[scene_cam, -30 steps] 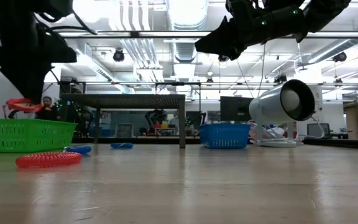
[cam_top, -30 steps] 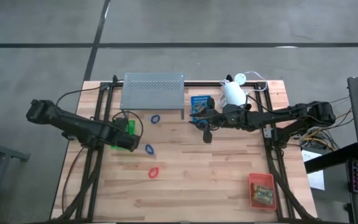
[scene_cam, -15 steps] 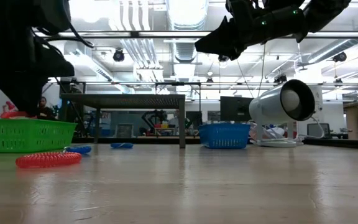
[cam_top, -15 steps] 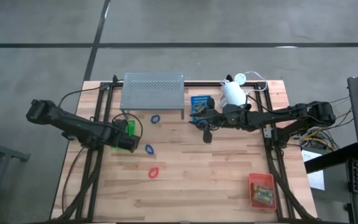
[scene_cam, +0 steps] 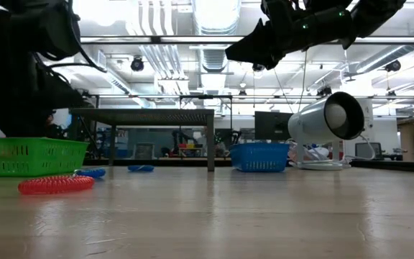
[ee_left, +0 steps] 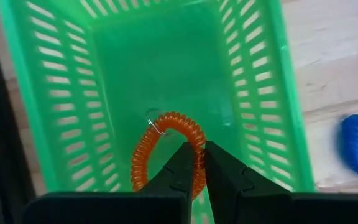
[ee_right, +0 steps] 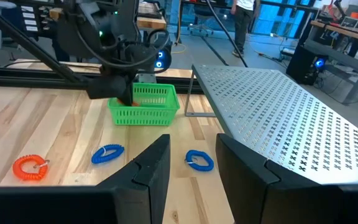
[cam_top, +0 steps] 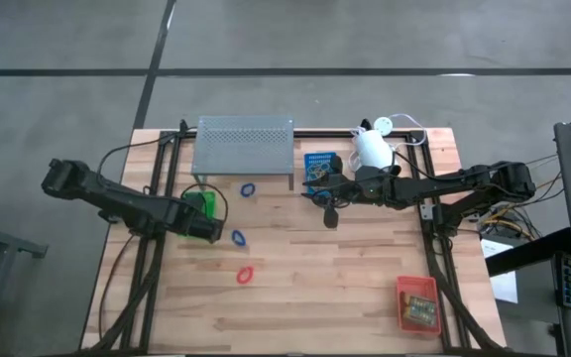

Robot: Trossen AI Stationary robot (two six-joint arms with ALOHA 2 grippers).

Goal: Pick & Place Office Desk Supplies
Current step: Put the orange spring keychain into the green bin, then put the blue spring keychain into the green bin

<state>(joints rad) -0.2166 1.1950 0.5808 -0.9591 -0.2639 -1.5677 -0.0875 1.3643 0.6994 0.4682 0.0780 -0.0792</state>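
Note:
My left gripper (ee_left: 196, 163) reaches down into the green tray (ee_left: 166, 62) and is shut on an orange-red coil loop (ee_left: 160, 146). In the high view this tray (cam_top: 202, 201) sits left of centre, in front of the shelf. Lying flat on the wood are two blue loops (cam_top: 248, 188) (cam_top: 238, 237) and a red loop (cam_top: 245, 275). The red-orange tray holds a printed card box. My right gripper (ee_right: 188, 168) is open and hovers above the table beside the blue tray. My left gripper pinches the orange-red loop's near arc (ee_left: 197, 155) between its two fingertips, coming from above and pointing down into the green tray. The rest of the loop, with its small metal ring (ee_left: 154, 121), reaches out over the tray floor; whether it rests there I cannot tell.
The grey perforated shelf (cam_top: 245, 145) stands at the far edge. The white lamp (cam_top: 373, 147) stands just right of the blue tray, close under the right arm. Bare wood spreads across the middle and near side of the table.
My left gripper has gone down into the green tray, staying shut on the orange-red loop. In the low view the loop was above the tray rim a second ago and is now hidden behind the tray wall.

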